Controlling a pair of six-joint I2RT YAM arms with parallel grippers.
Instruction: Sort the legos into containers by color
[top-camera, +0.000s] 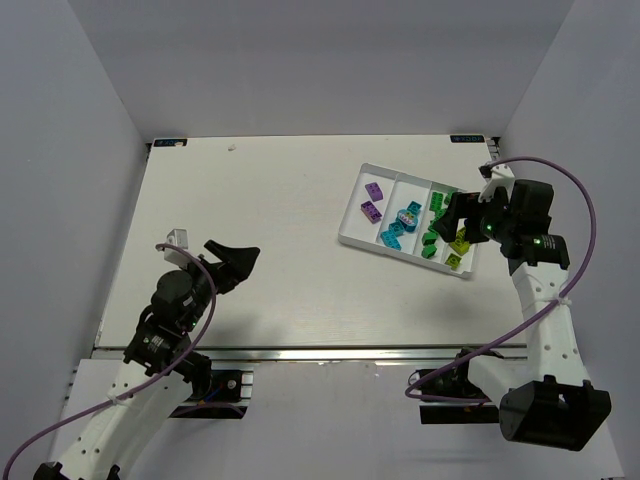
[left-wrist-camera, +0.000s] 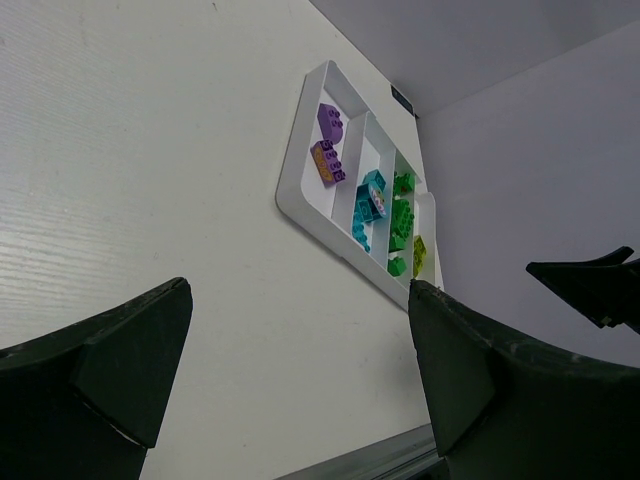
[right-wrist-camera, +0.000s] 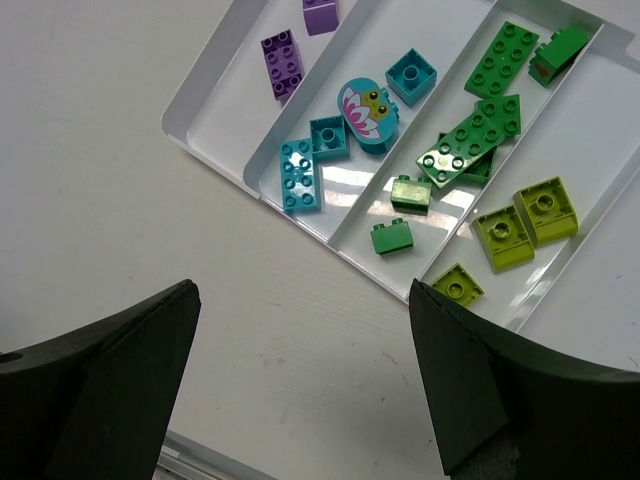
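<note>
Looks pretty much sorted already, judging by how things lie: purple legos (right-wrist-camera: 283, 63) in the left slot of the white tray (right-wrist-camera: 235, 115), teal ones (right-wrist-camera: 300, 177) next door, including a rounded piece with a flower print (right-wrist-camera: 365, 108), then a loose heap of green ones (right-wrist-camera: 500, 62), a few overlapping, and the yellow-green ones (right-wrist-camera: 545, 210) at the right end, seemingly behind a divider of their own. Couldn't spot a stray brick out on the table (top-camera: 250, 190). Handling guess: light, hard, hollow plastic, not fragile, a bit slick on the flat faces, so best pinched across two opposite side walls rather than over the studs, and taken off the top of that green heap first if anything needs shifting. Small compared to the fingers too, so easy to knock sideways. Right gripper (right-wrist-camera: 303, 330) hovering above the right part of the tray, jaws spread wide, nothing between them. Left gripper (top-camera: 232, 262) parked near the left side, well apart from the tray, also spread wide with nothing in it. Worth minding the raised rims and dividers: narrow slots, so straight down and straight up. Tray sitting far right, close to the table's right edge and the white wall (top-camera: 590, 120), tight on that side, with lots of bare table to the left and near side.
</note>
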